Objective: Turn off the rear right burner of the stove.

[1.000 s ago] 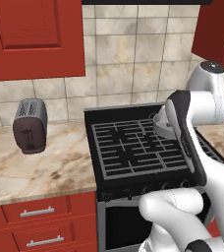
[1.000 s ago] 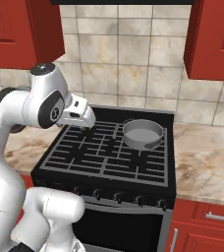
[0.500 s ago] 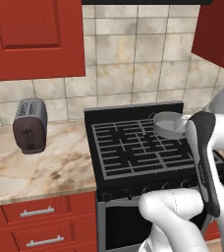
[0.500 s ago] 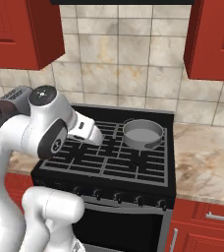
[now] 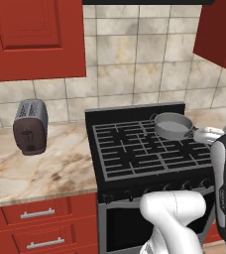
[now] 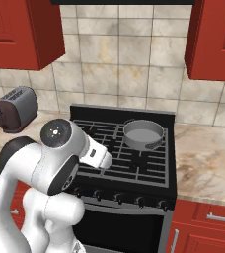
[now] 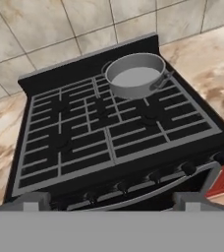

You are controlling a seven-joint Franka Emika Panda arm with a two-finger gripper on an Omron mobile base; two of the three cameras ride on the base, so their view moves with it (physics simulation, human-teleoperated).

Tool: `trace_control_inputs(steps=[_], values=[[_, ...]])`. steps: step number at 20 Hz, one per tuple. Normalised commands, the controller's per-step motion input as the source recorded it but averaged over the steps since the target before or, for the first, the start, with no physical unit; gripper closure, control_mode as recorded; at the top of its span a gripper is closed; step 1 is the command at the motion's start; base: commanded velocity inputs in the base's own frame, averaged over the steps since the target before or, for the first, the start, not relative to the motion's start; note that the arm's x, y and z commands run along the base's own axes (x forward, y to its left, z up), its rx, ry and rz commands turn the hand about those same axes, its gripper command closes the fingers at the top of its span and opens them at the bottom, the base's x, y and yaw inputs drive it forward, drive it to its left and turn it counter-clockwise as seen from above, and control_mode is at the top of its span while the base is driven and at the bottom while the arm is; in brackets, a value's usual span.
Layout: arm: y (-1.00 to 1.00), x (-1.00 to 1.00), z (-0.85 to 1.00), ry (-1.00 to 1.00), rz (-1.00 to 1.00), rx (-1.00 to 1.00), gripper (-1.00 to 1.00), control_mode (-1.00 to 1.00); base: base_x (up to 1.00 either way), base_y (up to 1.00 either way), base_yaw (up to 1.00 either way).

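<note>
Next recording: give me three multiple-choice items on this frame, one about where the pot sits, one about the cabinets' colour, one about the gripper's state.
1. Where does the pot sit on the stove?
A. front left section
B. rear right burner
C. on the counter beside it

2. What colour are the cabinets?
A. red
B. white
C. blue

3. How does the gripper stand?
A. shut on a knob
B. shut on the pot's handle
C. open, holding nothing

Answers: B, the hand view shows the pot at the back right corner of the grate. A, the doors above and the drawers below are red. C, the jaws stand wide apart at the bottom of the hand view, nothing between them.
</note>
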Motion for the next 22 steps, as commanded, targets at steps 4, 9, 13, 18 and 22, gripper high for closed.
trace_control_inputs(steps=[4,9,13,18,22], values=[[-0.19,-0.02,-0.20,-0.05,-0.11,0.05,-1.00,-1.00,0.00,0.00,0.00],[-0.38,-0.02,-0.19,-0.02,-0.07,0.02,-1.00,-1.00,0.00,0.00,0.00],[-0.33,0.00,-0.22,0.00,-0.06,0.00,-1.00,-1.00,0.00,0.00,0.00],[-0.26,-0.07,-0.14,-0.03,-0.03,0.00,-1.00,-1.00,0.00,0.00,0.00],[-0.14,-0.15,0.00,0.00,0.00,0.00,-1.00,-1.00,0.00,0.00,0.00]])
